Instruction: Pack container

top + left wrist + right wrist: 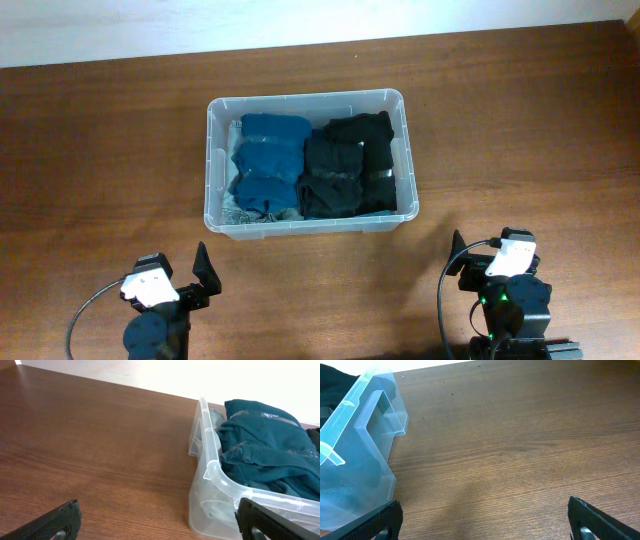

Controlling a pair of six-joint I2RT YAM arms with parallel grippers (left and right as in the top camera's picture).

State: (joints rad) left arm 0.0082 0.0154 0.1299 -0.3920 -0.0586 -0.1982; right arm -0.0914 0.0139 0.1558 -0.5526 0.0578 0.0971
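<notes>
The clear plastic container [215, 165] stands on the wooden table at centre. Inside lie folded blue garments [270, 160] on the left and folded black garments [348, 165] on the right. My left gripper [190, 280] is open and empty near the table's front left, short of the container's near left corner [220, 480]. My right gripper [480, 265] is open and empty at the front right; the container's right end with its handle [365, 425] shows at the left of the right wrist view. The blue garments [265, 440] fill the bin in the left wrist view.
A pale wall strip [300, 20] runs along the table's far edge. Bare brown table [520, 120] surrounds the container on all sides. Black cables trail from both arms at the front edge.
</notes>
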